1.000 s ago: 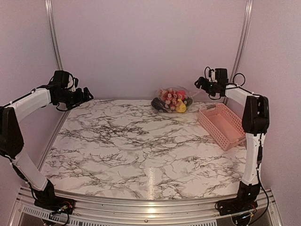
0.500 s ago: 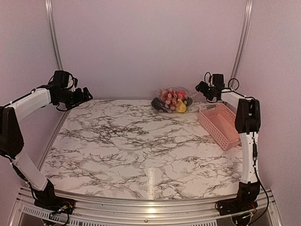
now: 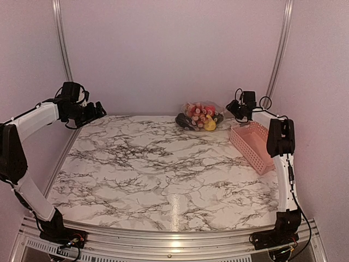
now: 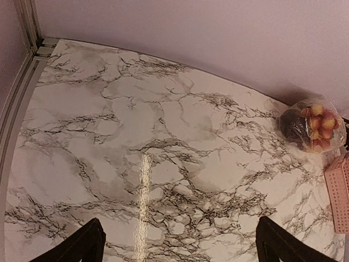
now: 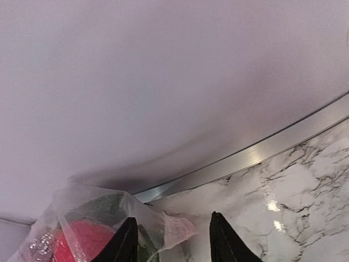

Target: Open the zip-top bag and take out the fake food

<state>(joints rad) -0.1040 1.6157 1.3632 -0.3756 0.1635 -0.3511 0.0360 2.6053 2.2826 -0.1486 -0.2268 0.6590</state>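
The right tool (image 5: 172,240) stands partly open: its two dark fingertips (image 5: 124,243) show a clear gap between them. A loose corner of the zip-top bag (image 5: 98,218) reaches into that gap from the 9 o'clock side, but nothing is pinched. From above, this right tool (image 3: 235,106) hangs at about 1 o'clock over the tabletop (image 3: 163,164), just beside the bag's 3 o'clock end.

The zip-top bag (image 3: 200,115) lies on the tabletop at roughly 12 to 1 o'clock, close against the back wall (image 3: 174,54). Whether its top is sealed cannot be made out. The fake food (image 3: 203,114) is inside it, a heap of red, yellow and dark pieces; in the right wrist view a red piece (image 5: 76,243) and something dark green press against the clear plastic.

The pink basket (image 3: 256,144) sits at about 2 o'clock, near the bag but apart from it.

The left tool (image 3: 101,111) hangs at 10 o'clock above the tabletop's far left corner, well apart from the bag. In its own wrist view the left tool (image 4: 177,245) has its tips spread wide, with only bare marble between them.
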